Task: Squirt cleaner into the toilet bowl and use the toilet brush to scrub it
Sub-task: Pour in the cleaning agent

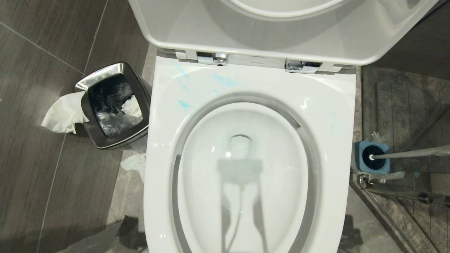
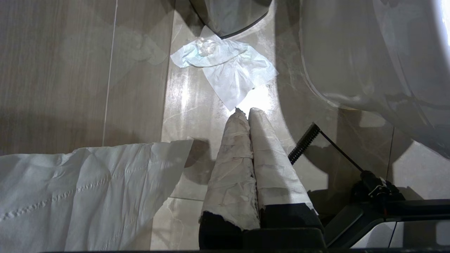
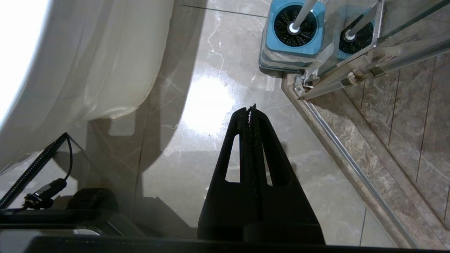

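Black-bristled toilet brush (image 3: 294, 25) stands in its holder (image 3: 291, 49) — well ahead of the right gripper (image 3: 250, 111), closed and empty.

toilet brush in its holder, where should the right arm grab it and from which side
Grip the brush on its bare slim handle above the blue holder, probably from the toilet side. The bristle head sits sunk in the holder, and glass framing stands right behind it.

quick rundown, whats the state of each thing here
toilet lid: raised
toilet bowl: open, blue cleaner smeared on the back rim
toilet brush: standing in its blue holder
bin: open, tissue hanging over its edge
left tool: shut, empty
right tool: shut, empty
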{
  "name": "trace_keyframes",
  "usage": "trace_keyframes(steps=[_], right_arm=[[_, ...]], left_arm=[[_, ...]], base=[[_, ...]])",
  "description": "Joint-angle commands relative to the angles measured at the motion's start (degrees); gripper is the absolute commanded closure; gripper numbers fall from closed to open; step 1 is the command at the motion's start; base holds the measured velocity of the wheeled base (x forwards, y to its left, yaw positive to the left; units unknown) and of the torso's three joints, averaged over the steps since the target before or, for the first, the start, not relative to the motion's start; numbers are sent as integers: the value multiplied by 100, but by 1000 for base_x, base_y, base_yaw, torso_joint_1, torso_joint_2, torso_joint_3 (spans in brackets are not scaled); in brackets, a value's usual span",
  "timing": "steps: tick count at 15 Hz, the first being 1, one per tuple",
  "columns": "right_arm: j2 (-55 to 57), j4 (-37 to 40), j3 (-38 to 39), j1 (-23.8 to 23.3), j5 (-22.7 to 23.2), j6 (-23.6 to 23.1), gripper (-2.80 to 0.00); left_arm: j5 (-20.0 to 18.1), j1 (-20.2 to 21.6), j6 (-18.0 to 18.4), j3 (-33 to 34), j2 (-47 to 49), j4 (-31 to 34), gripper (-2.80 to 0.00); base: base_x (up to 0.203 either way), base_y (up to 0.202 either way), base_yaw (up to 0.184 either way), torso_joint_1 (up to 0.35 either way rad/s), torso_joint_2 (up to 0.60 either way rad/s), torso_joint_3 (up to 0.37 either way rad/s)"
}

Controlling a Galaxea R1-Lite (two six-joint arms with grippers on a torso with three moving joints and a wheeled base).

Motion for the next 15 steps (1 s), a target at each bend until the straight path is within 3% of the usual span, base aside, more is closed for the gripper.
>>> trace_keyframes(steps=[1, 6, 10, 12, 15], right_arm=[[4, 94, -194, 0, -3, 0, 0], [634, 2069, -1944, 0, 25, 9, 0], [2685, 2232, -2494, 0, 69, 55, 0], [4013, 1388, -2614, 0, 85, 167, 0], [5795, -1134, -2394, -4, 91, 262, 0]], left_arm=[[0, 0, 0, 9, 9, -3, 0], [0, 0, 0, 9, 9, -3, 0], [0, -3, 0, 9, 9, -3, 0], [0, 0, 0, 9, 9, -3, 0], [0, 0, 0, 9, 9, -3, 0]], base=[[0, 0, 0, 0, 0, 0], [0, 0, 0, 0, 0, 0], [0, 0, 0, 0, 0, 0], [0, 0, 0, 0, 0, 0], [0, 0, 0, 0, 0, 0]])
